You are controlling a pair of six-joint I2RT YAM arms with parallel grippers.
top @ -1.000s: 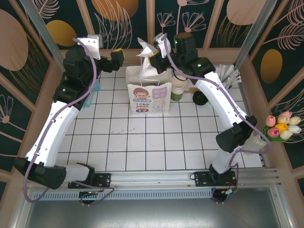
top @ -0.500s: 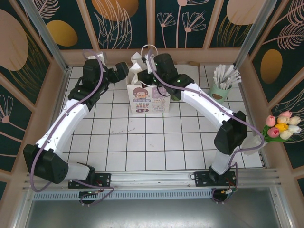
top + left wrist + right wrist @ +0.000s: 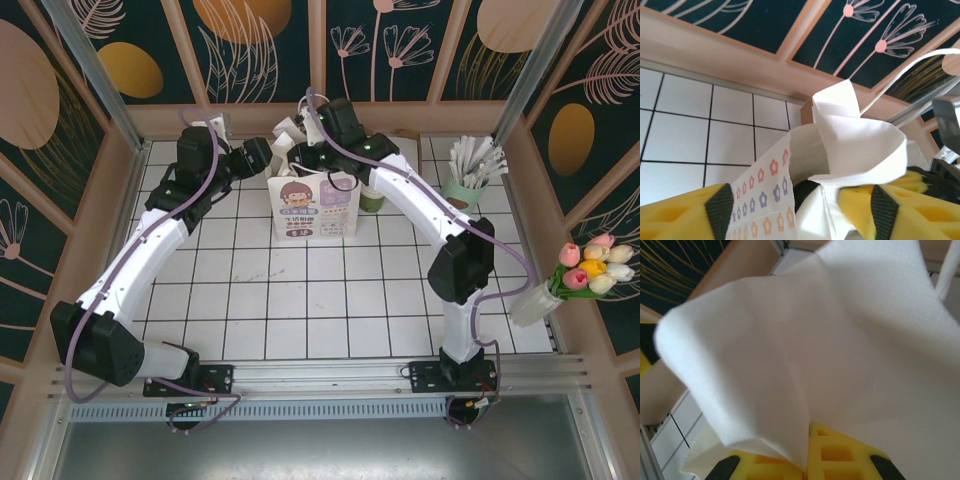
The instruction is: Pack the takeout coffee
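The white paper bag [image 3: 312,205] stands upright at the back middle of the tiled table, its mouth open. My right gripper [image 3: 298,155] is shut on a separate piece of white paper at the bag's mouth, pinched between its yellow pads [image 3: 850,460]. My left gripper [image 3: 265,160] is at the bag's upper left corner. It [image 3: 802,205] stands open, with the flower-printed side wall [image 3: 760,200] and a white fold [image 3: 855,130] between its jaws. The takeout coffee is hidden. A dark shape [image 3: 807,192] low in the bag's mouth is too partial to name.
A green cup [image 3: 372,196] stands just right of the bag, partly under my right arm. A pale green holder of white sticks [image 3: 468,180] is at the back right. A vase of tulips [image 3: 590,268] stands at the right edge. Wooden walls close the back and sides.
Both arms have swung in over the bag. My right gripper brought the piece of white paper down and to the left, and my left gripper came in to the bag's upper left corner and narrowed.
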